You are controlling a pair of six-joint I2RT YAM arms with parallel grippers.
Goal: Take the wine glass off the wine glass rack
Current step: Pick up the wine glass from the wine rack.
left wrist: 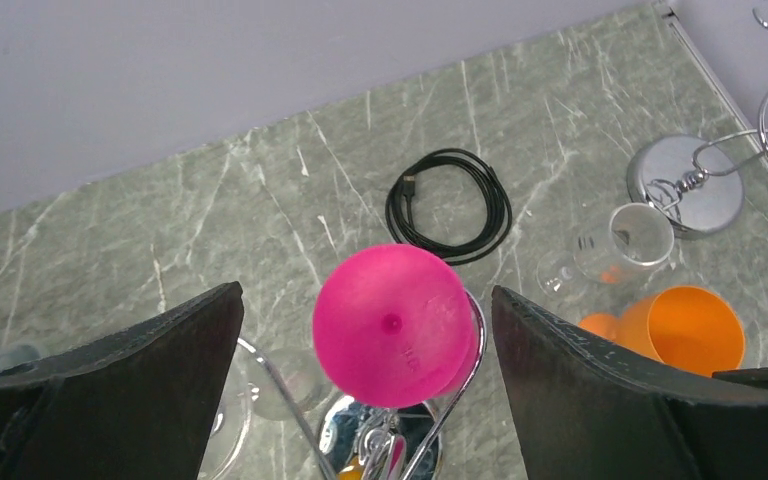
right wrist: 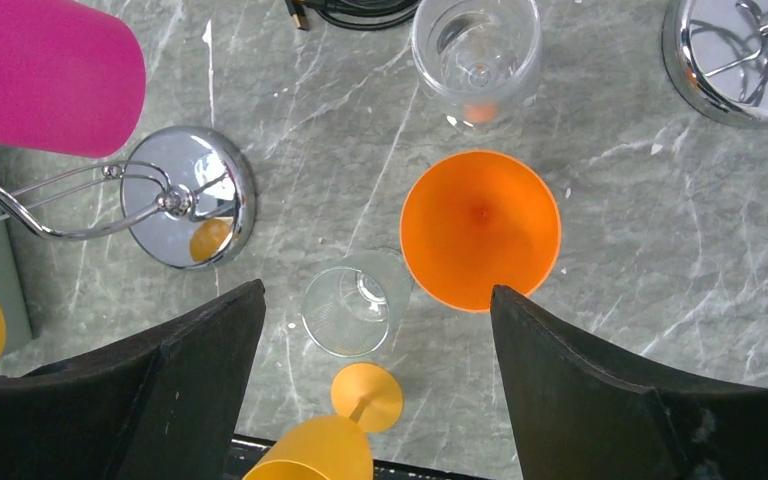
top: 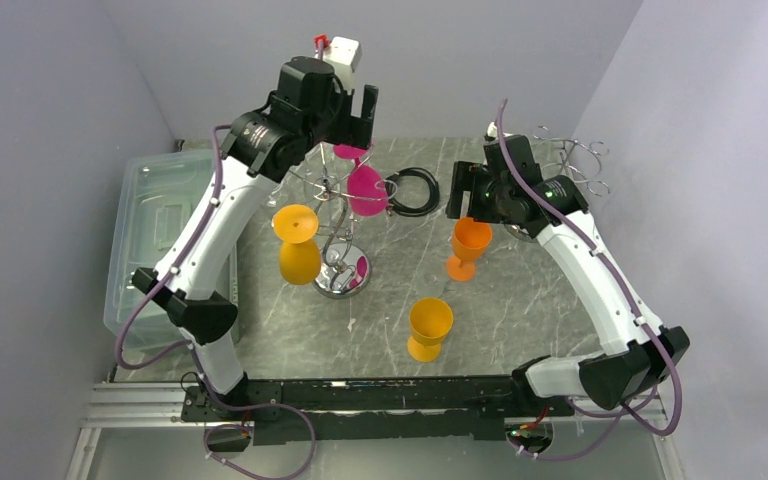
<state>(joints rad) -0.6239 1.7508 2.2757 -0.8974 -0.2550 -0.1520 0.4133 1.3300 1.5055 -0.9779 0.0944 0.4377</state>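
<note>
Counter [top: 520,290] carries the rack [top: 342,278], left of centre. Left claw [left wrist: 367,300] hangs spread wide above the pink glass [left wrist: 390,325], hung upside down on a rack arm. Right claw [right wrist: 378,300], also spread, hovers over an orange glass [right wrist: 480,230].

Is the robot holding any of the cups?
No. Both are open and empty: the left gripper over the pink glass, the right gripper over an orange glass.

Mirror-bright chrome wine glass rack [right wrist: 165,225]; matt, probably plastic pink wine glass [left wrist: 395,325]; veined, stone-look table [left wrist: 260,200].
</note>
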